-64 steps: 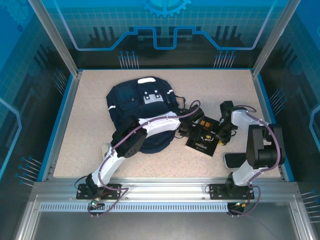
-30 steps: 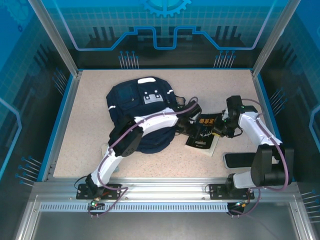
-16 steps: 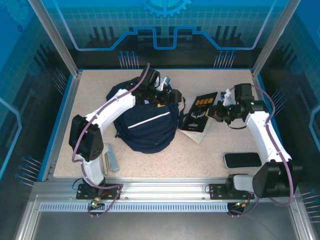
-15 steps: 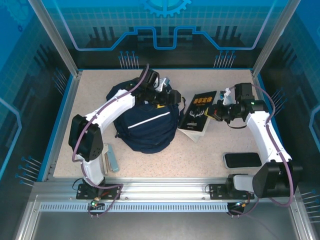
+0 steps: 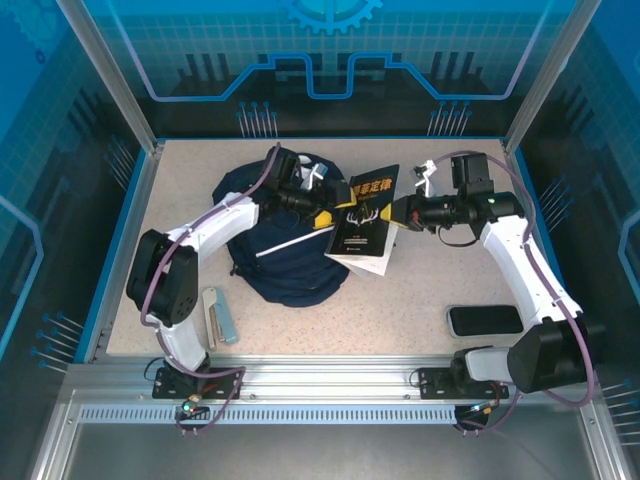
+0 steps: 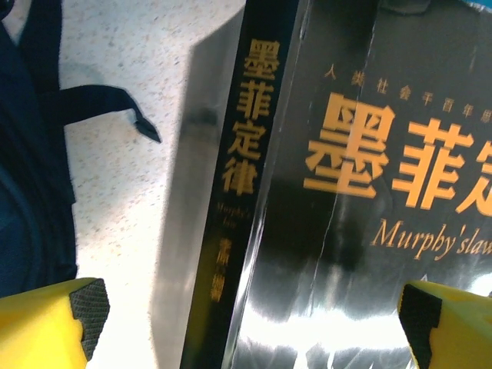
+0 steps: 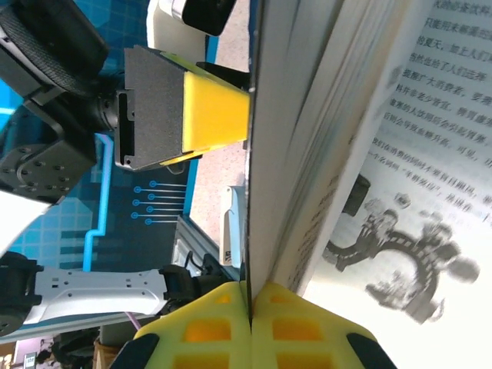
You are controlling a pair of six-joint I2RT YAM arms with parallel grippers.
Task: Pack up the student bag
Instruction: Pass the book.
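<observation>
Here, left end effector [image 6: 254,311] agape; "Murphy's law" book [image 6: 369,200] within tight right end effector [image 7: 250,304].

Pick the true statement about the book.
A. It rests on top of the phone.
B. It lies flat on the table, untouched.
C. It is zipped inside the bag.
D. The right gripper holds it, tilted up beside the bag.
D: the right gripper is shut on the book's edge, and the book stands tilted next to the bag.
</observation>
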